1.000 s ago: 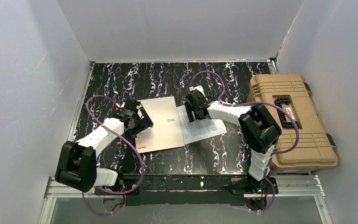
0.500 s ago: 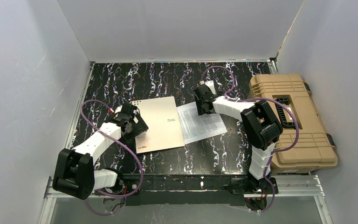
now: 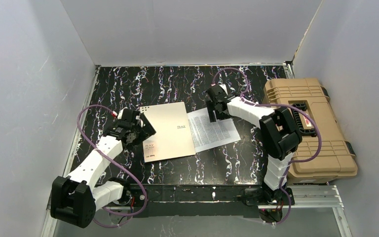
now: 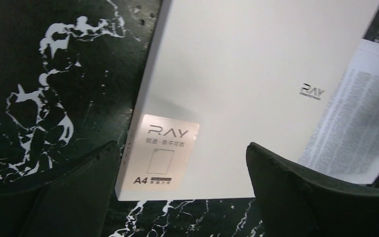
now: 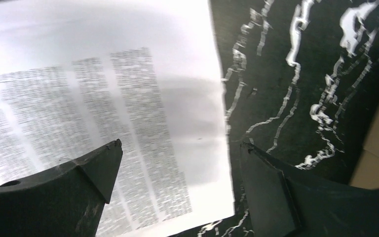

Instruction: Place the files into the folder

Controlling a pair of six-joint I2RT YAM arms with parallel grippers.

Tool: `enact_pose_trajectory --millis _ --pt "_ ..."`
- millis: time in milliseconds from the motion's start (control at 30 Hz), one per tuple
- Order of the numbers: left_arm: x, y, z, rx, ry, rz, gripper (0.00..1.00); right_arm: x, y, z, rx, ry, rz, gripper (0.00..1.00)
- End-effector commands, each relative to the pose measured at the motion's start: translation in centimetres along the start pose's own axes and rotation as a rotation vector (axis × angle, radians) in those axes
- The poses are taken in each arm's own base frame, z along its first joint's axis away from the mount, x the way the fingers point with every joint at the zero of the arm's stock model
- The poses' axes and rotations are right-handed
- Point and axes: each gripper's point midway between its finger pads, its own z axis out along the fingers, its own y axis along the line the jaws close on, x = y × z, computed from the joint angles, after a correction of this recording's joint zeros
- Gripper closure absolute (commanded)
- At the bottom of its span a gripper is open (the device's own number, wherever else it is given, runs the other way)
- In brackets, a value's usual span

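The folder [image 3: 169, 130] lies shut and flat on the black marbled table, tan cover up, with small dark print; the left wrist view shows its near left corner and label [image 4: 165, 153]. The files [image 3: 214, 130], white printed sheets, lie flat beside its right edge and tuck slightly under it; they also show in the right wrist view [image 5: 103, 108]. My left gripper [image 3: 139, 132] is open and empty at the folder's left edge. My right gripper [image 3: 214, 115] is open and empty over the right edge of the files, one finger over the paper and one over the table.
A bulky tan plastic case [image 3: 307, 126] with a black handle stands at the table's right side. White walls close in the left, back and right. Purple cables loop from both arms.
My left gripper has risen a little, still at the folder's left edge. My right gripper has moved slightly right and away, to the files' right edge.
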Motion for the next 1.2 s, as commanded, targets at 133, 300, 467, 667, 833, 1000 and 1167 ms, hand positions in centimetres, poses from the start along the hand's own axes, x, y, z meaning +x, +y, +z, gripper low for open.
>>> enact_pose_trajectory --millis 133,300,467,667,833,1000,1167 --pt "-0.1 -5.6 -2.7 0.266 0.084 0.049 0.02 -4.0 6.2 -8.1 -0.337 -0.126 0.007 0.07" --pt "1.6 -7.4 -3.5 0.372 0.173 0.054 0.02 -0.1 8.6 -10.2 -0.389 -0.098 -0.074 0.09" --pt "3.3 -7.5 -3.6 0.384 0.207 0.088 0.02 4.5 9.1 -11.1 -0.402 -0.056 -0.104 0.13" --pt "5.2 -6.6 -2.0 0.352 0.241 0.11 0.02 9.4 9.0 -11.7 -0.433 0.006 -0.102 0.2" --pt "6.1 -5.9 -0.6 0.32 0.261 0.118 0.02 11.8 8.7 -11.4 -0.438 0.041 -0.09 0.26" --pt "6.5 -5.1 0.5 0.276 0.266 0.129 0.02 13.0 9.0 -10.9 -0.444 0.064 -0.078 0.34" --pt "6.4 -4.1 1.1 0.223 0.255 0.132 0.02 13.3 9.5 -9.9 -0.437 0.073 -0.057 0.46"
